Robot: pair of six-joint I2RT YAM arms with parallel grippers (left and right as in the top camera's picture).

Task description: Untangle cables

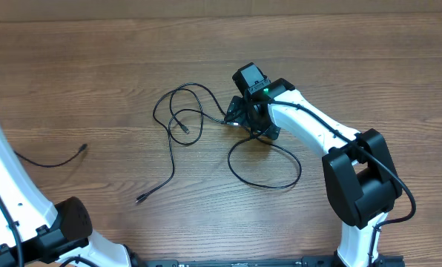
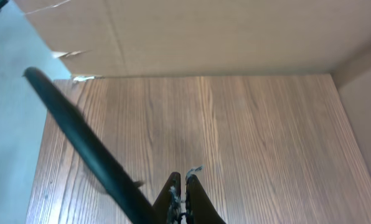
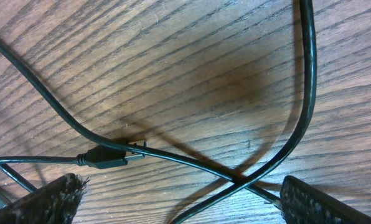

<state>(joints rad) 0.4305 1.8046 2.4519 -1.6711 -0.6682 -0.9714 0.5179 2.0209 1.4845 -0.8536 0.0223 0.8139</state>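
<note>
Right hand (image 3: 184,202) spread wide, straddling a crossing of thin black plug-ended cords (image 3: 309,93) mid brown wooden surface (image 1: 332,59), likely to pinch one strand; left hand (image 2: 180,186) clenched empty, held clear.

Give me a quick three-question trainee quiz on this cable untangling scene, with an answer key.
1. True or false: the right gripper is open, low over the cables.
2. Which gripper is shut? A) left gripper B) right gripper C) both
3. Fill in: in the right wrist view, two cables ____ over each other.
Key: 1 true; 2 A; 3 cross.
</note>
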